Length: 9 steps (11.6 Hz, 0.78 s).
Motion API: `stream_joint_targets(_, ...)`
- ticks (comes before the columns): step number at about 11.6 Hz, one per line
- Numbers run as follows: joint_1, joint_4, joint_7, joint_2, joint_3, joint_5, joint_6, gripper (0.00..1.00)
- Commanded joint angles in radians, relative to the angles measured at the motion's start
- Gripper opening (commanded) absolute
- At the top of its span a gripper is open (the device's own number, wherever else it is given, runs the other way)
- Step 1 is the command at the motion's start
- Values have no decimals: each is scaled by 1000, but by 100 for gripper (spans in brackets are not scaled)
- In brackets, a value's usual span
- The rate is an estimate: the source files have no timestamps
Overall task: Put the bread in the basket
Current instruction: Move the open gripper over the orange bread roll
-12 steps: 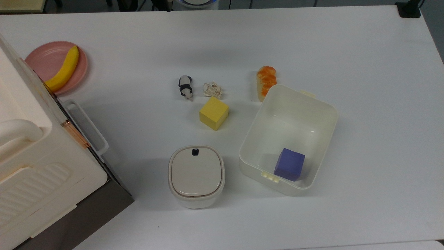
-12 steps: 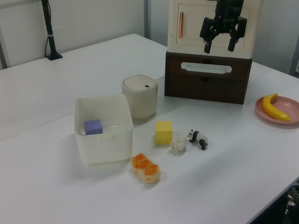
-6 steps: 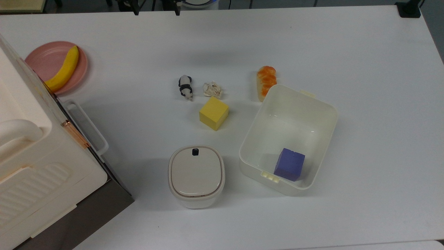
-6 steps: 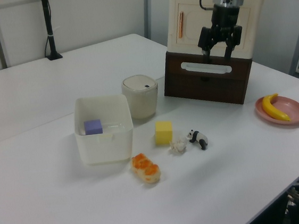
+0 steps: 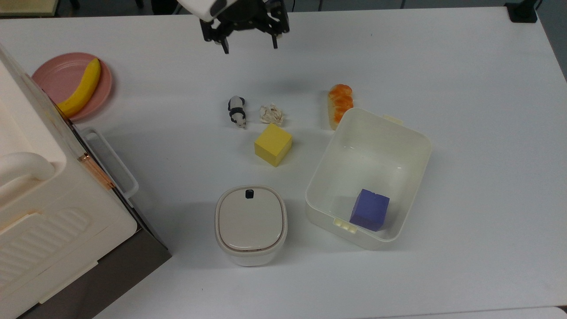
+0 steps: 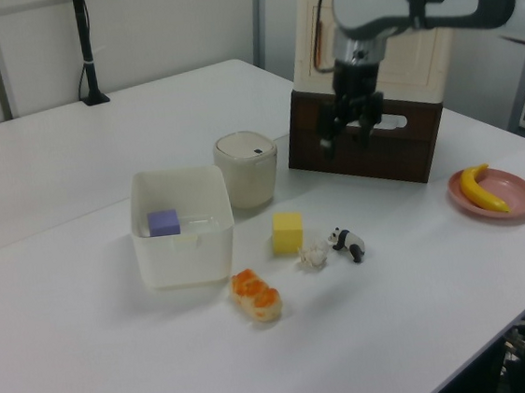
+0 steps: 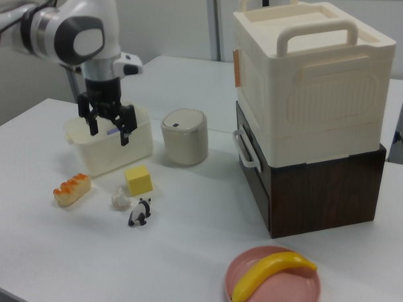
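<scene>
The bread (image 5: pixel 339 104), an orange-brown toy loaf with pale sides, lies on the table just outside the basket's corner; it also shows in the left view (image 6: pixel 256 296) and the right view (image 7: pixel 71 187). The basket (image 5: pixel 419 141) is a cream-white tub holding a purple cube (image 5: pixel 370 209); it appears again in the left view (image 6: pixel 186 251) and the right view (image 7: pixel 102 157). My gripper (image 5: pixel 249 46) hangs open and empty well above the table, up and to the left of the bread in the top view. The left view (image 6: pixel 348 137) and right view (image 7: pixel 110 132) show its fingers spread.
A yellow cube (image 5: pixel 273 144), a crumpled paper ball (image 5: pixel 271 114) and a panda figure (image 5: pixel 237 111) lie left of the bread in the top view. A lidded white container (image 5: pixel 250 224) stands near the basket. A banana (image 5: pixel 81 88) rests on a pink plate (image 5: pixel 53 73). A big white box (image 5: pixel 40 212) stands at the top view's left.
My arm has swung in from the table's far edge toward the middle and come lower, still open. The objects on the table have not moved.
</scene>
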Motion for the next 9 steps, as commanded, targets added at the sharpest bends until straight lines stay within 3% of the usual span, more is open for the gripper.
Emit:
stream_joint_targets(1, 80, -202, 70, -95, -5, -52, 162, 100)
stream_joint_targets(6, 200, -342, 90, -114, -2, -58, 282, 100)
stream_joint_targets(9, 255, -347, 202, -59, 4, -60, 378, 100)
